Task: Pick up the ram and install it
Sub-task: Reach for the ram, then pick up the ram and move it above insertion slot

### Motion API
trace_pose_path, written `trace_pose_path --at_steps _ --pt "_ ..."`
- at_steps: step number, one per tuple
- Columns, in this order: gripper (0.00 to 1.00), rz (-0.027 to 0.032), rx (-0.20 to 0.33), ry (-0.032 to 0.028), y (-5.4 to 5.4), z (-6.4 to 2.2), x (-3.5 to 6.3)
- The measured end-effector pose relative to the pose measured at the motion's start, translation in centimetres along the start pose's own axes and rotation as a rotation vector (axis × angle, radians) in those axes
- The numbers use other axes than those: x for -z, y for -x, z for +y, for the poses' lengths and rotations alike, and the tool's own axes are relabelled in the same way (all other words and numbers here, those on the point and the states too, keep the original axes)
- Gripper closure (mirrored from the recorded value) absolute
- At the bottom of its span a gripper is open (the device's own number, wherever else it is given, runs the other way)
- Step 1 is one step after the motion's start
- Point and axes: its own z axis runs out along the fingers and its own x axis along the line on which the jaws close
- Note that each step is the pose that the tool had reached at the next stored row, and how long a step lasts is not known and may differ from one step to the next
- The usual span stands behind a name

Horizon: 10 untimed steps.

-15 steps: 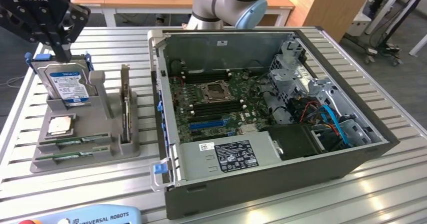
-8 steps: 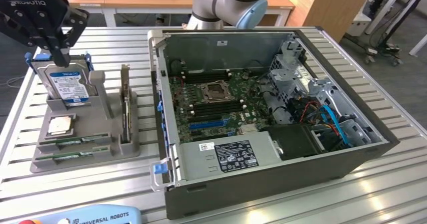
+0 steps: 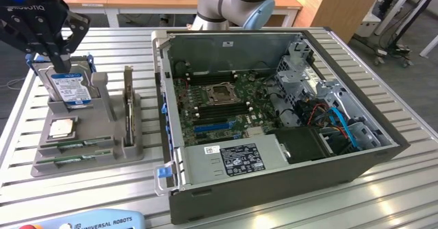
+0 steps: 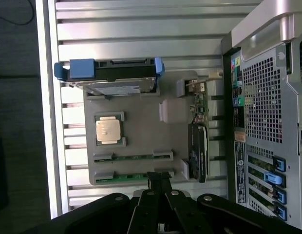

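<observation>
Aluminium slats form the table (image 3: pixel 75 195) under the grey holder (image 3: pixel 113 131). The open case (image 3: pixel 287 185) stands just beside the holder, on the exterior view's right. The black gripper (image 3: pixel 63 64) hangs above the holder, fingers pressed together, touching no part. The drive (image 3: pixel 68 88) stands upright at one end of the holder, with the processor (image 3: pixel 61 128) flat beside it. Past the processor lies one ram (image 3: pixel 68 146), slotted, and the other ram (image 3: pixel 68 160) sits along the holder's edge.

Bright light, glare on the slatted table (image 3: pixel 393 185), shadowed computer case (image 3: pixel 226 49) interior; table edge blown white in wrist view
</observation>
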Motion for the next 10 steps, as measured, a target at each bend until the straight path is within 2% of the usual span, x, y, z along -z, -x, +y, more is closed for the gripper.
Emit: trace_pose_path --at_steps 5,10 --pt "0.9 0.0 0.0 0.0 0.05 -0.62 0.03" --pt "0.9 0.0001 0.001 0.0 0.06 -0.78 0.03"
